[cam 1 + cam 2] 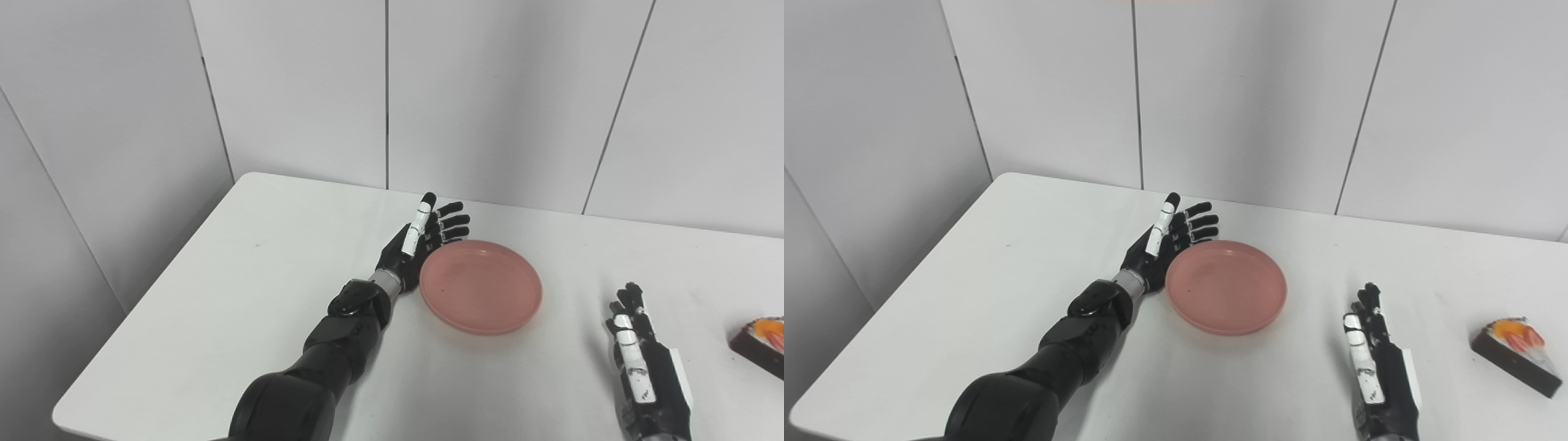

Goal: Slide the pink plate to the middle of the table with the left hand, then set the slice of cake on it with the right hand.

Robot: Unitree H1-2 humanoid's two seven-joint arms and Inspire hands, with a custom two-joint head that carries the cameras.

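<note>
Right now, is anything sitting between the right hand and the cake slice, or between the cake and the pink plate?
Only the right hand. Bare table lies between the right hand and the cake slice, and the right hand is between the cake and the pink plate. The left hand is at the plate's far-left rim.

slice of cake [762,344] cut by right edge, left eye view

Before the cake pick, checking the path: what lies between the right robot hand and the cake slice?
Only bare white table between the right robot hand and the cake slice, clearest in the right eye view.
</note>
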